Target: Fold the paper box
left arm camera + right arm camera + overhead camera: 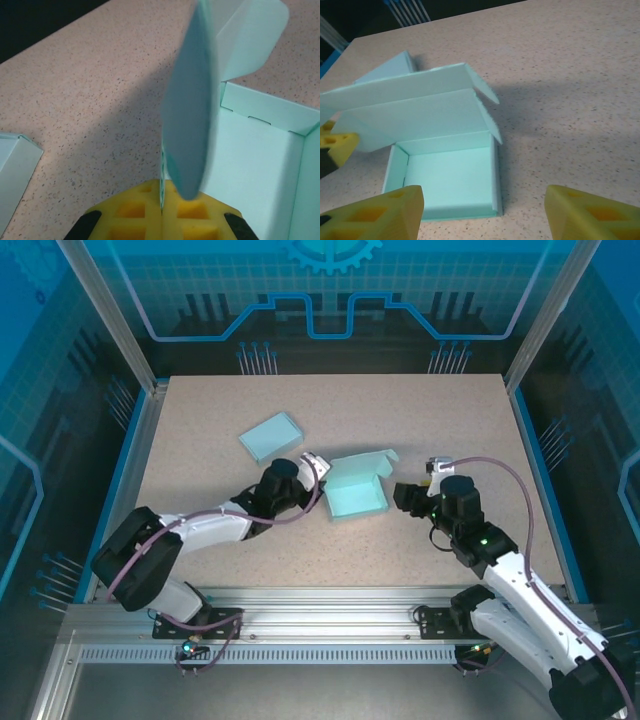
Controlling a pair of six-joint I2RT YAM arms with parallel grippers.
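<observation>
The left claw (162,202) is clenched on a thin upright flap (190,115) of the open paper box (357,498), whose tray lies on the table (420,410) just ahead of it. The right claw (408,496) is released, jaws wide apart, with the box just beyond its fingertips. A second box (271,436), closed, lies off the left claw's left side.

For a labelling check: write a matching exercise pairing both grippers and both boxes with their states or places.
Things:
1. left gripper
2. right gripper
3. open box
4. far box

States or places:
A. jaws open, holding nothing
B. untouched, farther back on the left
C. shut on a flap
D. between the grippers, lid raised

Pairs: 1-C, 2-A, 3-D, 4-B
</observation>
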